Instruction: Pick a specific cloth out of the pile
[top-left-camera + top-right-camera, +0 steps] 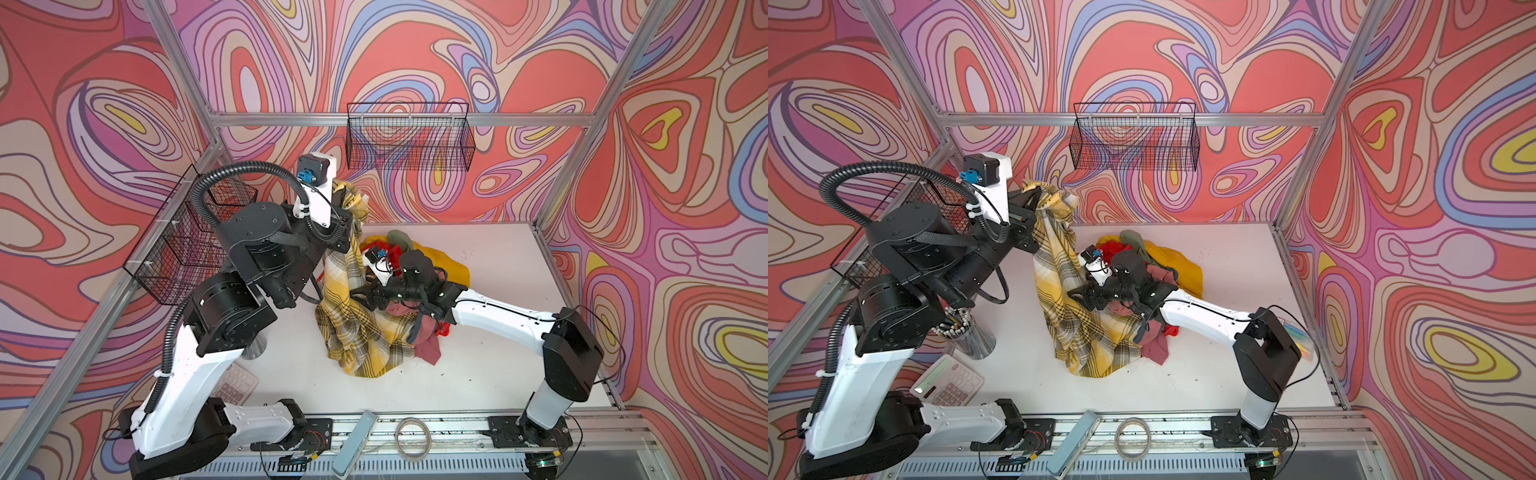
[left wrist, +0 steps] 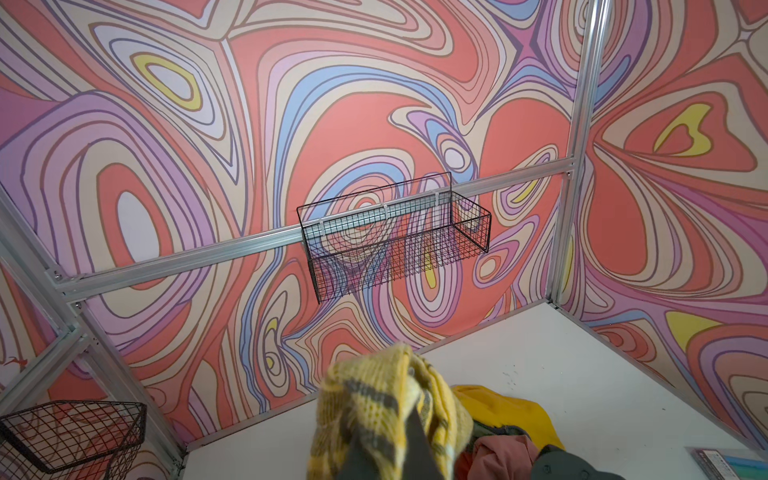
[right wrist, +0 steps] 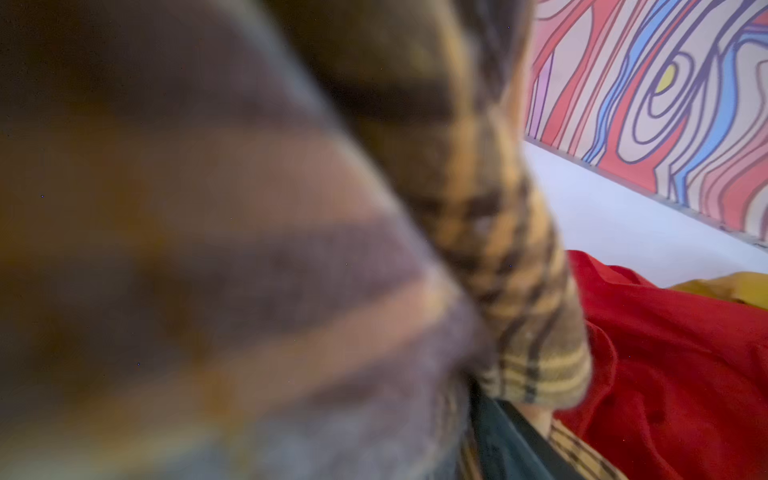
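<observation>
The cloth (image 1: 353, 328) (image 1: 1084, 328) is yellow-and-cream plaid with dark check lines. It hangs in a long drape from my left gripper (image 1: 347, 203) (image 1: 1036, 199), which is raised high over the table and shut on its top corner (image 2: 374, 407). Its lower part lies bunched on the white table (image 1: 498, 374). The pile (image 1: 415, 257) (image 1: 1142, 257) of mustard, red (image 3: 665, 353), pink and olive garments lies just right of it. My right gripper (image 1: 359, 293) (image 1: 1077, 295) pokes sideways into the hanging plaid at mid-height. Blurred fabric (image 3: 519, 291) covers its jaws.
A black wire basket (image 1: 409, 137) hangs on the back rail and another (image 1: 187, 241) on the left rail. A cup of pens (image 1: 967, 336) and a calculator (image 1: 946, 380) stand front left. A tape roll (image 1: 412, 436) and a flat grey-blue bar (image 1: 353, 444) lie on the front rail.
</observation>
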`<state>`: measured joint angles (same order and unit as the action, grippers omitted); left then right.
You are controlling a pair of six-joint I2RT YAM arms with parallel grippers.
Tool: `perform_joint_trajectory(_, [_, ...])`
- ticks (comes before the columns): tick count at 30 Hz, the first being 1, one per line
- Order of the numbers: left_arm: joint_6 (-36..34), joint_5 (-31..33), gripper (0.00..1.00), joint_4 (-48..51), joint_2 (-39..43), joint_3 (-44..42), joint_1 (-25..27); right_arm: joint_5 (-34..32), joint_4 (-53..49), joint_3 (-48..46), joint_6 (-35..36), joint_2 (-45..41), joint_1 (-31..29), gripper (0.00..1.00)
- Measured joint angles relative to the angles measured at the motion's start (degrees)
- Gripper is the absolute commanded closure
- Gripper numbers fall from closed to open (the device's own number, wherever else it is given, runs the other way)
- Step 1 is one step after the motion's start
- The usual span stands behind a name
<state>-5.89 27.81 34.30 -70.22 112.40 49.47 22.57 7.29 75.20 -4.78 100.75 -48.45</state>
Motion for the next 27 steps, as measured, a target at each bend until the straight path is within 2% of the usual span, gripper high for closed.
perform_joint_trajectory(4, [1.31,-0.81,1.0,-0.11,1.09,-2.16,-0.09,0.37,2.91,1.66,-0.2,3.56,-0.59,0.84])
perform_joint_trajectory(6, [1.7,-0.74,1.0,-0.17,1.7,-2.97,-0.13,0.37,3.37,1.73,-0.52,3.82,-0.72,1.0])
perform_joint_trajectory(9, [2.36,-0.07,1.0,-0.2,3.34,-4.63,-0.83,-0.46,2.67,1.73,-0.24,2.86,-0.76,1.0])
perform_joint_trajectory(13, [3.87,3.63,1.0,0.24,6.1,-7.28,-2.71,-2.51,-3.13,2.45,-0.07,-1.49,-0.68,1.0])
perform_joint_trajectory(15, [4.92,6.14,0.95,0.87,7.48,-9.42,-3.87,-4.04,-7.67,5.81,-0.22,-3.13,-0.61,1.0])
perform_joint_trajectory(19, [7.93,8.7,0.69,3.48,9.6,-14.75,-7.39,-6.69,-13.49,14.88,-1.16,-3.8,-0.13,1.0])
perform_joint_trajectory(21, [9.79,9.16,0.48,5.16,10.27,-17.92,-9.53,-7.13,-15.19,18.95,-2.49,-3.91,0.46,1.0])
perform_joint_trajectory(27, [13.53,8.96,0.25,11.15,9.25,-24.3,-12.63,-5.2,-18.12,27.3,-8.48,-3.82,4.37,1.0])
